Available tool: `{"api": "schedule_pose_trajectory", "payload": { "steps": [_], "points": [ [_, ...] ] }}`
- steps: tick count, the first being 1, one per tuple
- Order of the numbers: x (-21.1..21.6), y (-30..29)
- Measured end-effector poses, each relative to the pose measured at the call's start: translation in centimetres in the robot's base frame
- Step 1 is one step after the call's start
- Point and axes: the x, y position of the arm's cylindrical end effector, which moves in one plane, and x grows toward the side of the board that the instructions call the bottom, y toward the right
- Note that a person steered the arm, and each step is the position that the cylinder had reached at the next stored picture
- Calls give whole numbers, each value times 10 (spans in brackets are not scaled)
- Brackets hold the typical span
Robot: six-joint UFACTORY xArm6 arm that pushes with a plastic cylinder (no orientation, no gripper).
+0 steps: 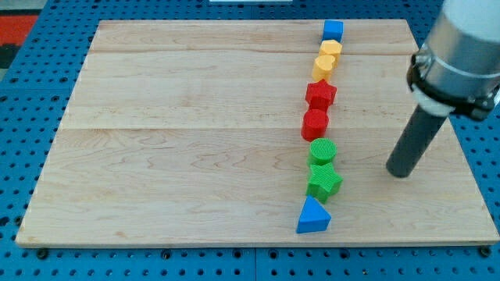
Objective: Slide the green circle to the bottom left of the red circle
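My tip [399,173] rests on the pale wooden tabletop [172,156], out on the view's right, well apart from the line of little blocks. There is no hand on this arm, only the straight dark rod, so nothing is spread, pressed or pinched. The blocks stand in a row from the view's top to the view's bottom: a blue cube [333,30], a yellow hexagon block [330,50], another yellow block [323,65] whose shape I cannot tell, a red star [320,94], the red circle [315,123], the green circle [322,151], a green star [323,182] and a blue triangle [313,216]. The green circle sits right below the red circle, just beside it, and seems to touch the green star. I think the push has not begun yet; this looks like the getting-ready step. Next, my tip likely needs to come to the green circle's right side and nudge it gently toward the view's left, without bumping the red circle or the green star.
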Motion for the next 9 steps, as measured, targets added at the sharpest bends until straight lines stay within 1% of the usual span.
{"api": "schedule_pose_trajectory", "payload": {
  "steps": [1,3,4,6,7,8,9],
  "points": [
    [11,-32],
    [9,-75],
    [8,-79],
    [-28,-79],
    [-28,-59],
    [-53,-55],
    [-67,-59]
  ]
}}
